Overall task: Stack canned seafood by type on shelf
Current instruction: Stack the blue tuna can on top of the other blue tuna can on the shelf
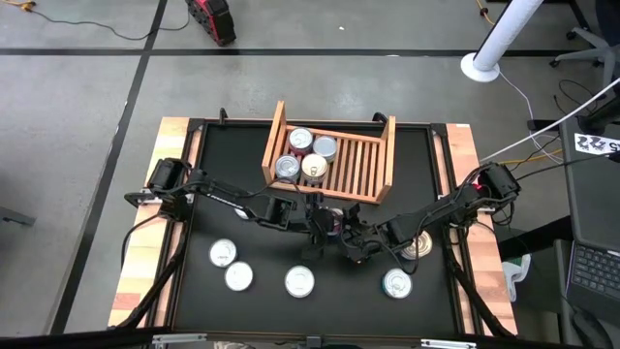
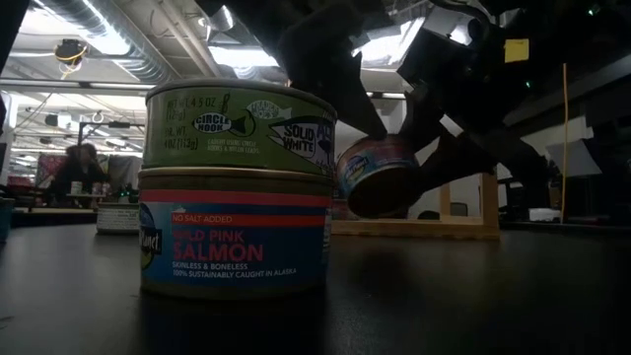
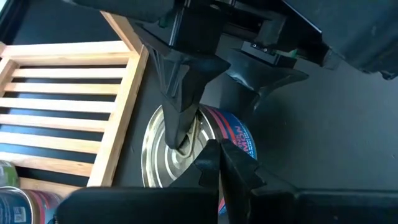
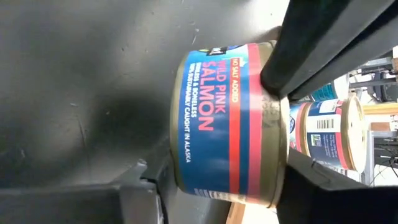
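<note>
A: Look centre table, just in front of the shelf (image 1: 329, 160): a pink salmon tin (image 4: 230, 121) hangs tilted between both grippers.

B: Your left gripper (image 3: 214, 165) is at its rim, fingers pressed together. Your right gripper (image 1: 356, 242) has its fingers either side of the tin; whether they're gripping, I can't tell.

A: Four tins already sit in the shelf, more lie loose near the front edge.

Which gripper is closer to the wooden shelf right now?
Left. The left gripper hangs just off the shelf's front board, over the mat; the right gripper sits beside it, a little farther from that board.
</note>
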Controlling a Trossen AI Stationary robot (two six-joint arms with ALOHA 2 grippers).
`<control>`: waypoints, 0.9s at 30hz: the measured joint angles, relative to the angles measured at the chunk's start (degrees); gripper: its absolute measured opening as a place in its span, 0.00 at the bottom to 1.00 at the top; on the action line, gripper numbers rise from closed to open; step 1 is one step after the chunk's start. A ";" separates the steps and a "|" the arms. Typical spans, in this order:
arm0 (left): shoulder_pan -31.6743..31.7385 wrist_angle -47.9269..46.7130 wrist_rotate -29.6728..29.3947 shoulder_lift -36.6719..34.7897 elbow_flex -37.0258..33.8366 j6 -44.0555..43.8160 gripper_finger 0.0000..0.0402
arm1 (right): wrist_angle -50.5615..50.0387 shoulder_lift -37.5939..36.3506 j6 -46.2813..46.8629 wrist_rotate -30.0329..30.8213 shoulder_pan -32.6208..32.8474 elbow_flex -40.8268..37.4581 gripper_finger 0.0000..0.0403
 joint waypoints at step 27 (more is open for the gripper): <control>-0.09 -25.35 -5.09 -21.26 0.09 -2.68 0.35 | -0.04 0.07 -17.73 3.38 -10.46 8.84 0.48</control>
